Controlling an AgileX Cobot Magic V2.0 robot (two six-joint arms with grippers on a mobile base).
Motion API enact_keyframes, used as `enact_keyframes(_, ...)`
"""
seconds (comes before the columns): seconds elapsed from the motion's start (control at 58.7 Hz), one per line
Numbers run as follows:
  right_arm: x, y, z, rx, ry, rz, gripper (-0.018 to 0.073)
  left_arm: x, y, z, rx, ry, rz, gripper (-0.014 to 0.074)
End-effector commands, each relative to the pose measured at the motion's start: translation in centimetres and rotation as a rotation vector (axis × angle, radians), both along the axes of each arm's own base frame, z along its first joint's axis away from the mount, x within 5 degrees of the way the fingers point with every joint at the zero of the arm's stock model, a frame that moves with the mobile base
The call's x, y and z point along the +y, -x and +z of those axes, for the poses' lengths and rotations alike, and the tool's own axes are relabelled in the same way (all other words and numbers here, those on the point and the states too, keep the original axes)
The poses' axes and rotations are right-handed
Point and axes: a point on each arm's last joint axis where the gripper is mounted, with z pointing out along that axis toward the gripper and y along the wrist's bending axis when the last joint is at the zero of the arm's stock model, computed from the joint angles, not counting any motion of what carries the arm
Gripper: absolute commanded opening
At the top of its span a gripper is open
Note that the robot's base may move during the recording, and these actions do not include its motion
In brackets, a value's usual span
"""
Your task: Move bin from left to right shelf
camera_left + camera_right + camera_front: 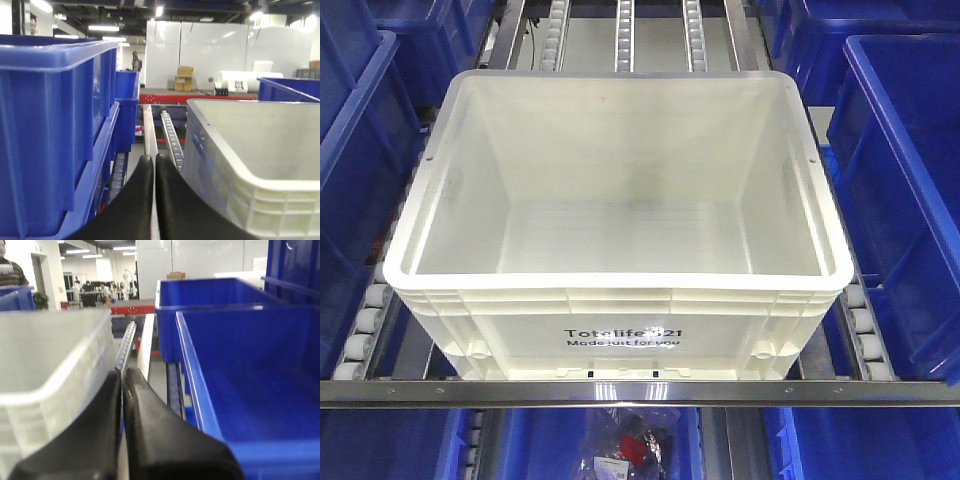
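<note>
The white bin [620,320], empty and open-topped, with black print "Totelife 521 Made just for you", sits on the roller rails in the front view. In the left wrist view the bin [260,165] is at the right, and my left gripper [154,162] is shut and empty in the gap beside the bin's left wall. In the right wrist view the bin [50,365] is at the left, and my right gripper [122,375] is shut and empty beside its right wall. Neither gripper shows in the front view.
Blue plastic bins stand close on both sides: left [350,150] [50,130] and right [910,190] [250,375]. A metal shelf bar [640,392] runs across the front. Roller tracks [622,40] extend behind the bin. A bag of items [630,440] lies below.
</note>
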Motion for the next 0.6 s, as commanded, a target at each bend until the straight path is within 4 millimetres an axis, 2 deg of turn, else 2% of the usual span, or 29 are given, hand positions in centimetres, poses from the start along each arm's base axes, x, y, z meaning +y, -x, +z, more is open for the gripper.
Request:
enact_keyframes(0.0,0.0,0.0,3.5,-0.06,-0.025,0.001,-0.0008,-0.1,0.0,3.2,-0.009,0.014,-0.012,-0.0006)
enact_keyframes(0.119,0.2,-1.6,6.2,0.043,-0.015,0.001,-0.0008,-0.3,-1.5,6.1,0.132,0.009,-0.028,-0.0006)
enact_keyframes(0.239,0.4,-3.3,7.4,0.137,-0.002,0.001,-0.0008,-0.4,-2.9,8.2,0.247,0.006,-0.042,-0.0006)
enact_keyframes(0.358,0.5,-4.0,7.2,0.167,0.007,0.0,-0.0008,-0.5,-3.6,8.5,0.284,0.004,-0.044,-0.0006)
enact_keyframes(0.579,0.5,-4.2,7.0,0.185,0.002,0.002,-0.0004,-0.5,-3.6,8.5,0.284,0.005,-0.044,-0.0003)
